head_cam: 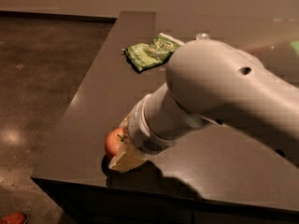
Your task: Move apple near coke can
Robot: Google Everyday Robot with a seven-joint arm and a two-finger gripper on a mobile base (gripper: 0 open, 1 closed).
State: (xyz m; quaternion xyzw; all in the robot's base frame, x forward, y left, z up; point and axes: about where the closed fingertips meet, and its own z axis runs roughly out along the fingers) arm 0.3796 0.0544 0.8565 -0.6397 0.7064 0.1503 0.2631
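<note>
The apple (pixel 113 143), red with a yellowish patch, sits on the dark table (pixel 98 97) near its front left corner. My gripper (pixel 123 158) is low over the table right against the apple's right side and covers part of it. The coke can (pixel 202 35) stands at the back of the table. Only its silver top shows above my arm (pixel 219 92), which hides the rest. The can is far behind and to the right of the apple.
A green chip bag (pixel 152 51) lies at the back of the table, left of the can. The table's left edge and front edge run close to the apple. A brown floor (pixel 42 78) lies to the left, with a red object (pixel 13 218) at the bottom left corner.
</note>
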